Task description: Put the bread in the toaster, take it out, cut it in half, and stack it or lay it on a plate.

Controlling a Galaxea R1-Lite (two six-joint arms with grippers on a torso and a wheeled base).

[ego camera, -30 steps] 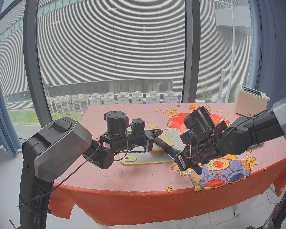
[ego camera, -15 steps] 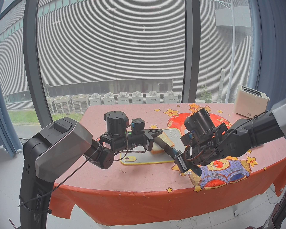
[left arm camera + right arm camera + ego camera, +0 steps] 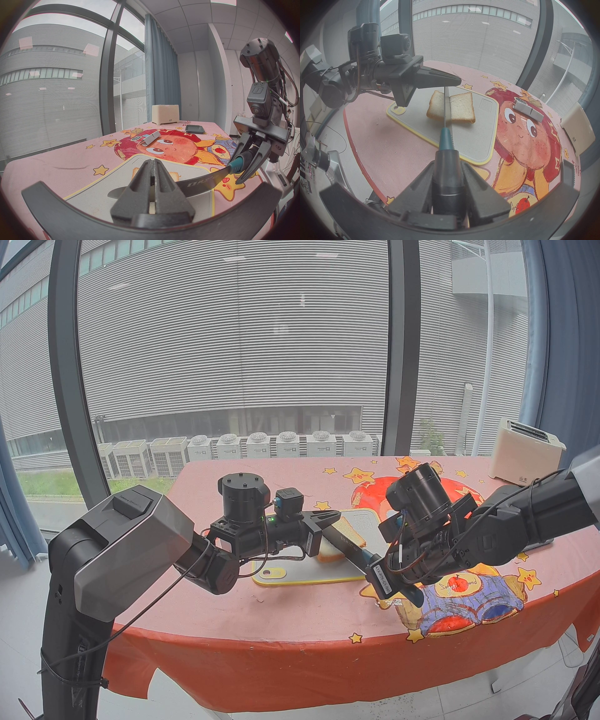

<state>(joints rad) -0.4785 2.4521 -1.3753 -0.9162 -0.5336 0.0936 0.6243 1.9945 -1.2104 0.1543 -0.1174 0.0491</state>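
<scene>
A slice of bread [image 3: 459, 107] lies on the grey, yellow-rimmed cutting board [image 3: 475, 140]. My right gripper [image 3: 447, 165] is shut on the teal handle of a knife [image 3: 446, 140]. The knife's blade crosses the middle of the slice. In the head view the right gripper [image 3: 384, 568] sits at the board's front right corner. My left gripper [image 3: 330, 518] is shut, reaching across above the blade, with its tips on the blade's right; contact is unclear. In the left wrist view the left gripper [image 3: 153, 170] points at the blade [image 3: 200, 184], with the right gripper [image 3: 247, 161] beyond.
A cream toaster [image 3: 525, 452] stands at the table's far right corner. A dark tray [image 3: 194, 128] lies near it. A small grey block [image 3: 528, 111] rests on the printed tablecloth beyond the board. The table's front edge is close to the right gripper.
The right gripper with the knife dipped slightly forward and came back to where it was. The left arm and the bread stayed still.
</scene>
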